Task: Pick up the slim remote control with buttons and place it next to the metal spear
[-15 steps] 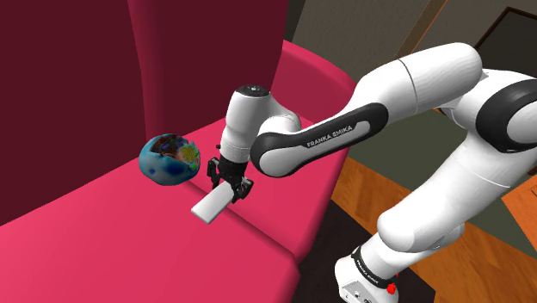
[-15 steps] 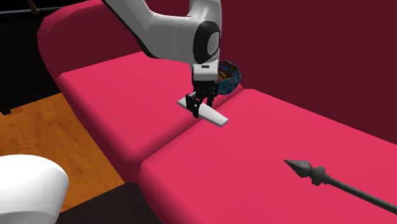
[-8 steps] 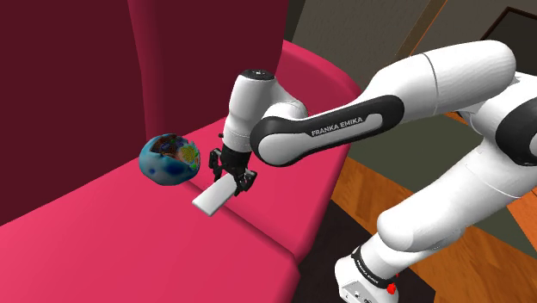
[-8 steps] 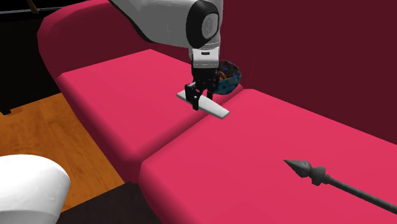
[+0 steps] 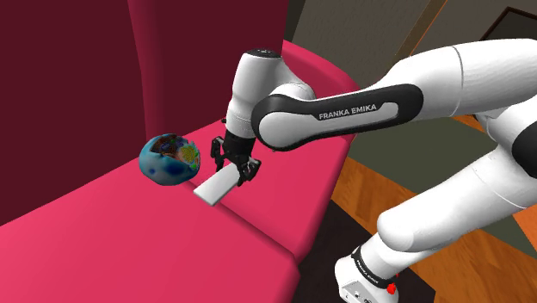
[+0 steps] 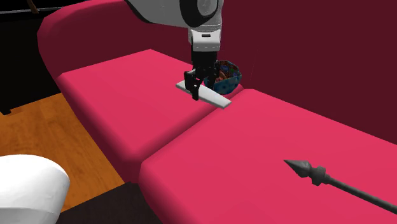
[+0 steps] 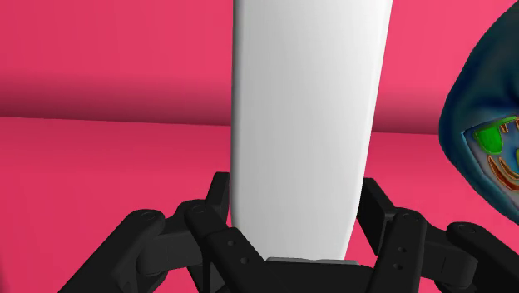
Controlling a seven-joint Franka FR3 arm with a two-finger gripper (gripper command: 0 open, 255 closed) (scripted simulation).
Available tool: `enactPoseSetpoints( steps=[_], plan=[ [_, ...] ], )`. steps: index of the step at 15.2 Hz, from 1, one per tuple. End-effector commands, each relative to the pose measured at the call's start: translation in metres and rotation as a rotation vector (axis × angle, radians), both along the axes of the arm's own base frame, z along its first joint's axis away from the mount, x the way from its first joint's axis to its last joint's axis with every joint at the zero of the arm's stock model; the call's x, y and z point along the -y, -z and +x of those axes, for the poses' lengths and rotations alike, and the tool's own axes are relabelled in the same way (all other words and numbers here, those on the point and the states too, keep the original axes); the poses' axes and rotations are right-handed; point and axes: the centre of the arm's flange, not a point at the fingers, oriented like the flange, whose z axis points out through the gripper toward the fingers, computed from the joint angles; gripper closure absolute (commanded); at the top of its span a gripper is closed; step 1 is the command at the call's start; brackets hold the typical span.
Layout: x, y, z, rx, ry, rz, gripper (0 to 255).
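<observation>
The remote [image 5: 215, 187] [image 6: 207, 95] [image 7: 306, 125] is a slim plain white slab with no buttons showing. My black gripper [image 5: 231, 166] [image 6: 197, 83] [image 7: 293, 250] is shut on it near one end and holds it clear of the pink sofa seat [image 5: 112, 250], its long end sticking out in front of the fingers. The grey metal spear [image 6: 337, 183] lies on the adjoining sofa cushion [image 6: 267, 146] at the second exterior view's lower right, well away from the gripper.
A blue patterned ball [image 5: 169, 158] [image 6: 228, 77] [image 7: 486, 133] rests on the seat against the dark red backrest [image 5: 77, 77], close beside the gripper. A seam [image 6: 184, 137] splits the two cushions. Wooden floor [image 6: 44, 146] lies beyond the sofa's front edge.
The arm has risen, lifting the remote higher above the seat and slightly toward the backrest. The grip is unchanged; ball and spear have not moved.
</observation>
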Motion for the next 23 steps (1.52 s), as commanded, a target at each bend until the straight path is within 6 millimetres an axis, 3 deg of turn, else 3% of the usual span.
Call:
enactPoseSetpoints(
  steps=[1,7,23],
  plan=[
    [0.0,-0.011,0.0,0.0,0.0,0.0,255],
    [0.0,-0.042,0.0,0.0,0.0,0.0,255],
    [0.211,-0.043,0.014,0.0,0.0,0.0,255]
  ],
)
